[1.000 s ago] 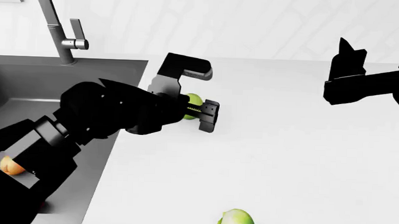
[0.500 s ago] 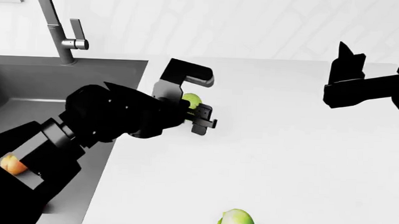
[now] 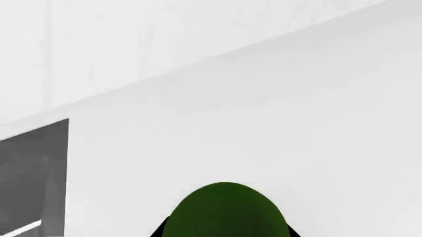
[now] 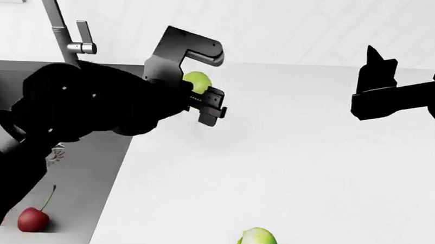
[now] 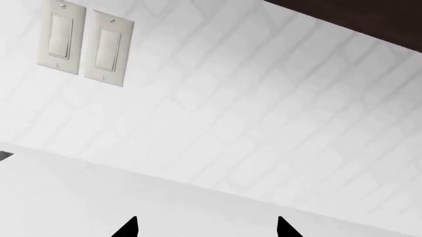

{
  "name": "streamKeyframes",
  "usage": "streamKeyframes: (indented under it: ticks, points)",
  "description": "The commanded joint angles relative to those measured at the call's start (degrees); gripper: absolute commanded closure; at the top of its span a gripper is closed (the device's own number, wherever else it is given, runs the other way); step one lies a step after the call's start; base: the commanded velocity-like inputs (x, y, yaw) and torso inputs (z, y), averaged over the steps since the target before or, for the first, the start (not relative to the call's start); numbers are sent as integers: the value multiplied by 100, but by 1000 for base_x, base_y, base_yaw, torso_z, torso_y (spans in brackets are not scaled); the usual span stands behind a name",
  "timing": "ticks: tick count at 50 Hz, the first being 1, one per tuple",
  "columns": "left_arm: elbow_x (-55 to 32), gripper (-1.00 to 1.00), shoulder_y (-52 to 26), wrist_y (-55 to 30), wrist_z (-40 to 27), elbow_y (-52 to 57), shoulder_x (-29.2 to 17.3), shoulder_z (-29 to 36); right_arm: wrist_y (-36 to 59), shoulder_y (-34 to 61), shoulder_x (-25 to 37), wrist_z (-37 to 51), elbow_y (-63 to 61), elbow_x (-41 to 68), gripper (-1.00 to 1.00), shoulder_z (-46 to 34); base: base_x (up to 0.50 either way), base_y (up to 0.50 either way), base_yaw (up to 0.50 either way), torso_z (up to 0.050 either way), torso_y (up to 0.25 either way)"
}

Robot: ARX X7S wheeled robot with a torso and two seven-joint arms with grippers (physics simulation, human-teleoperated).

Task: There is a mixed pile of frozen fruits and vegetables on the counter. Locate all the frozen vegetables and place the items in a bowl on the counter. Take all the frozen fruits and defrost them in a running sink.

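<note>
The left gripper [image 4: 201,94] was closed on the green ball [image 4: 197,81], holding it clear of the counter [image 4: 310,158], just beside the sink [image 4: 93,166] rim. In the left wrist view the ball [image 3: 224,212] filled the near edge between the jaws. The cherry [image 4: 33,220] lay in the sink; the sprout [image 4: 258,243] sat on the counter, well apart from the sink. The right gripper [image 5: 206,228] hung far from the sink with its fingertips [image 5: 128,228] spread — nothing between them.
</note>
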Motion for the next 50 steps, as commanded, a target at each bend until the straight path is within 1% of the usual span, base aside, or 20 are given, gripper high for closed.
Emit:
streamKeyframes:
  ticks: [1, 4, 8, 13, 15, 18, 21, 26, 34, 43, 50]
  points:
    - [-850, 100, -636, -294, -1255, 1273, -777, -559, 458, 444, -168, 160, -93, 472, -100, 21, 0, 0, 0, 0, 0]
    - [-1231, 100, -900, -440, -1657, 1673, -1064, -733, 581, 560, -204, 188, -131, 597, -100, 21, 0, 0, 0, 0, 0]
    - [-1650, 100, -1185, -587, -2028, 2035, -1342, -887, 695, 679, -344, 260, -102, 687, -100, -5, 0, 0, 0, 0, 0]
    - [-2091, 100, -1444, -688, -2397, 2363, -1632, -1024, 867, 863, -553, 347, -91, 795, -100, -47, 0, 0, 0, 0, 0]
    - [-2209, 100, -1498, -690, -2505, 2480, -1727, -1070, 738, 884, -582, 284, -103, 961, -100, 29, 0, 0, 0, 0, 0]
    - [-2314, 100, -1491, -665, -2557, 2622, -1847, -1129, 434, 855, -601, 120, -162, 1280, -100, 183, 0, 0, 0, 0, 0]
    - [-2437, 100, -1518, -675, -2661, 2766, -1971, -1161, 381, 893, -692, 45, -252, 1621, -100, 196, 0, 0, 0, 0, 0]
    - [-2635, 100, -1544, -682, -2798, 3003, -2177, -1217, 419, 1038, -872, 42, -260, 2147, -100, 136, 0, 0, 0, 0, 0]
    - [-2794, 100, -1535, -643, -2899, 3213, -2399, -1290, 688, 1421, -983, 40, -399, 2958, -100, 61, 0, 0, 0, 0, 0]
    - [-2823, 100, -1503, -635, -2925, 3276, -2445, -1277, 735, 1664, -976, -32, -576, 3762, -100, 61, 0, 0, 0, 0, 0]
    - [-2767, 100, -1441, -640, -2853, 3255, -2465, -1262, 234, 1584, -836, -260, -491, 4532, -100, 190, 0, 0, 0, 0, 0]
